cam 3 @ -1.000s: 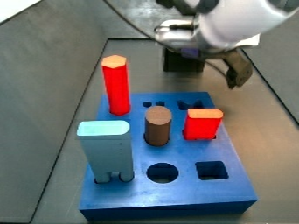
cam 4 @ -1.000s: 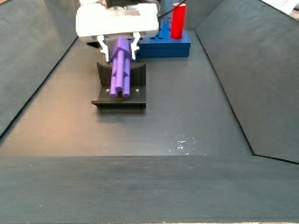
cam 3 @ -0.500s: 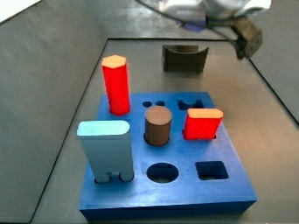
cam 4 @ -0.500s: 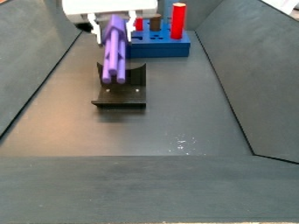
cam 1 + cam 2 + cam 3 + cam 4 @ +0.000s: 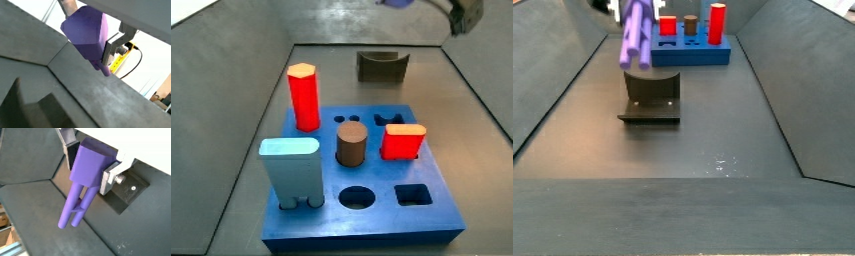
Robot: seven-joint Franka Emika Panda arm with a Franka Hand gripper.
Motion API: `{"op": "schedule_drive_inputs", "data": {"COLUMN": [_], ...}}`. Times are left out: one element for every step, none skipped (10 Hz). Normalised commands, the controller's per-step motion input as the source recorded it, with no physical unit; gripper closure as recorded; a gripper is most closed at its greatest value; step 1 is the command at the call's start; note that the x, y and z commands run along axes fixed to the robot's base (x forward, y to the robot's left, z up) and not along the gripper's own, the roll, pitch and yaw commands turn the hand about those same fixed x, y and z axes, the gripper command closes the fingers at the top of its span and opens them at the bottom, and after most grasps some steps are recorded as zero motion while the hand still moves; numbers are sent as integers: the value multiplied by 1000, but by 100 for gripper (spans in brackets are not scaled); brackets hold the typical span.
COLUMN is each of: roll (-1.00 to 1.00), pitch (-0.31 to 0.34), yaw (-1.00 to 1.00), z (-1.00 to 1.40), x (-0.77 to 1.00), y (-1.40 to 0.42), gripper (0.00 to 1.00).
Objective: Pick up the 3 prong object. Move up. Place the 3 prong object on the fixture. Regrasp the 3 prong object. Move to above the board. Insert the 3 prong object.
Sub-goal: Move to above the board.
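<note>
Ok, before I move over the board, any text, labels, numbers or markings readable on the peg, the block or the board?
None readable in any view.
The purple peg held in the gripper: plain, no marking.
The dark block: no label visible.
The blue board and its pieces: no print visible.

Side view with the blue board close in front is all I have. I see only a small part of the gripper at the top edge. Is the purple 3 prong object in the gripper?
Observer: Yes. In a wrist view the 3 prong object sits clamped between the gripper fingers.
Operator: Which end points down?
Observer: The prongs hang below the fingers.
Operator: Is the fixture free?
Observer: Yes. In a side view the fixture stands bare, and the object is lifted above it.
</note>
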Motion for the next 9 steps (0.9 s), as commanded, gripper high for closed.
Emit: {"op": "schedule_drive_inputs", "data": {"roll": [-65, -62, -58, -58, -58, -57, -55, -1000, -1000], "pitch": [6, 15, 23, 28, 33, 44, 60, -41, -47], "yaw": [-38, -35, -28, -25, -16, -12, -3, -102, -99], "z": [1000, 1000, 1000, 907, 677, 501, 268, 288, 257], "x": [-49, -59, -72, -69, -54, -46, -35, -511, -506], "y": [112, 100, 81, 64, 39, 24, 8, -1000, -1000], "gripper": [100, 100, 100, 100, 100, 100, 100, 100, 100]}}
